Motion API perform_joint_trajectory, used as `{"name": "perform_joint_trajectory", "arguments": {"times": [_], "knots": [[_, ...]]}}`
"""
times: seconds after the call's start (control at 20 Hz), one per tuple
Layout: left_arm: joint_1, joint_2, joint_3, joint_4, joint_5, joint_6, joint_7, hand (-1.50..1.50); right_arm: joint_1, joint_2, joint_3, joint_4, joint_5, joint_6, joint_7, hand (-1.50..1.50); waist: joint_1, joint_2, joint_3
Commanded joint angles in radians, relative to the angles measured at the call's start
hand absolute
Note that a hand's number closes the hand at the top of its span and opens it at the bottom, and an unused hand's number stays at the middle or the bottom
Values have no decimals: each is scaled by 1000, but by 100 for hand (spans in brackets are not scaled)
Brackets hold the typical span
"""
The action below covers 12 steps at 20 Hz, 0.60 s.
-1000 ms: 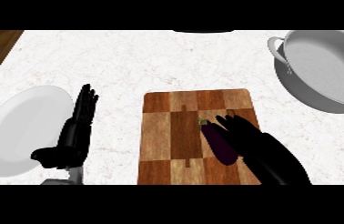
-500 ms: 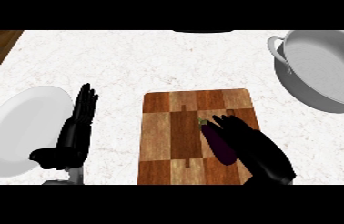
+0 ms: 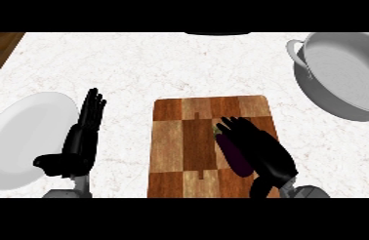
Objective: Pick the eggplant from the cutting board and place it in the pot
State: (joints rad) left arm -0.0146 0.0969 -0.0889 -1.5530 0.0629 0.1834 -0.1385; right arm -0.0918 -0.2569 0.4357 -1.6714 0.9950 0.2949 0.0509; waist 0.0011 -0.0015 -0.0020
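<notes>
A dark purple eggplant [image 3: 235, 155] with a green stem lies lengthwise on the wooden cutting board [image 3: 181, 146], right of its middle. My right hand [image 3: 261, 151] lies along the eggplant's right side and over part of it, fingers stretched toward the stem end, touching it; no finger is seen curled under it. The grey metal pot [image 3: 337, 73] stands at the far right, cut off by the frame's edge, its inside bare. My left hand [image 3: 81, 139] rests open on the counter left of the board, fingers up.
A white plate [image 3: 29, 136] sits at the left edge, just beside my left hand. A dark round object [image 3: 216, 33] shows at the counter's far edge. White marbled counter lies between the board and the pot.
My right hand has shifted slightly left and forward, settling closer over the eggplant. The eggplant, board and left hand have not moved.
</notes>
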Motion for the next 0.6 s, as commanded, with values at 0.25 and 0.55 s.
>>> {"name": "perform_joint_trajectory", "arguments": {"times": [0.25, 0.55], "knots": [[20, -15, -12, -46, -28, 3, 24, 0, -25, 29, -17, 30, 72, -156, -121, 150, 0, 1, 2], [31, -14, 18, -118, -2, -8, 76, 0, -51, 34, -80, 151, 99, -245, -224, 150, 2, 1, 2]]}}
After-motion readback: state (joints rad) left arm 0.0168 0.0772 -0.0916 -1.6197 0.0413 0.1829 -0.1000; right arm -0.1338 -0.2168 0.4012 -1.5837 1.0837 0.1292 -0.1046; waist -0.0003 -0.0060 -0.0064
